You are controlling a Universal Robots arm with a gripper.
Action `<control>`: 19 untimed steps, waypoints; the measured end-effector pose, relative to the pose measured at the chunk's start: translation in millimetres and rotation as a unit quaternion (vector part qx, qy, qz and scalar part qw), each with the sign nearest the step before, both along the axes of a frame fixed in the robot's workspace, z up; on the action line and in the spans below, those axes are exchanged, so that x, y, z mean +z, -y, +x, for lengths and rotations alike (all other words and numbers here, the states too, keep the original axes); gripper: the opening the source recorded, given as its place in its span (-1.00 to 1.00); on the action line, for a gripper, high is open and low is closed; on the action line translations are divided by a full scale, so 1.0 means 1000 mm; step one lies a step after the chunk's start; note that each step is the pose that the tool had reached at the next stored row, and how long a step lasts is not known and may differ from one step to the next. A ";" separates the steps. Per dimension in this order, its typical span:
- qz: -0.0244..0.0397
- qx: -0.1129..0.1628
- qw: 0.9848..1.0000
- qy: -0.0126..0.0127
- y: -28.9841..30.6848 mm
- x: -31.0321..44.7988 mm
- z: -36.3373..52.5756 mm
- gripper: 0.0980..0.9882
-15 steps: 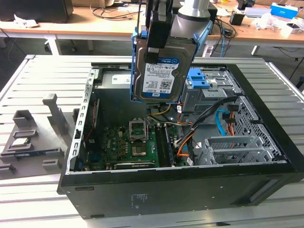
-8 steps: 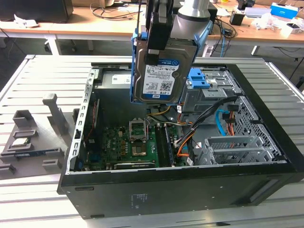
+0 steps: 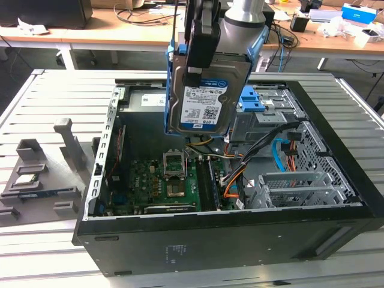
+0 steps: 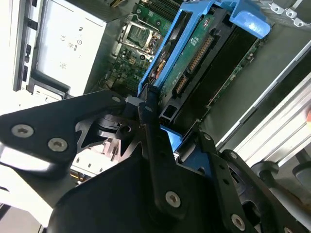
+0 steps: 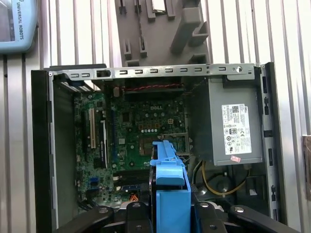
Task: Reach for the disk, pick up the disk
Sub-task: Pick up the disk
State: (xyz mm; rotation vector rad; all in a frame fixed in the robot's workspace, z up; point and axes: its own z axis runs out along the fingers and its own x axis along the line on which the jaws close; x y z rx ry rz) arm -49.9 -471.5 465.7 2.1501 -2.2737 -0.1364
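The disk, a silver drive with a white-and-blue label and blue side rails, hangs upright above the open computer case. My gripper is shut on its upper part, black fingers clamped over the blue rail. In the second wrist view the disk shows its green circuit side, with the gripper closed on its near end. The first wrist view looks down past the disk's blue rail, held in the gripper, onto the motherboard.
Under the disk lie the motherboard, orange and black cables and a silver-grey drive cage. A power supply fills one corner. A grey fixture sits on the slatted table at the exterior view's left. A teach pendant lies nearby.
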 end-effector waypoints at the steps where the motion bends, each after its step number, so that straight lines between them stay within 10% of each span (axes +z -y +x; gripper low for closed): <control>1: 0.000 0.000 1.000 0.000 0.0034 -0.0001 0.0000 -0.40; 19: -0.004 0.000 1.000 0.000 0.0349 -0.0020 0.0000 -0.40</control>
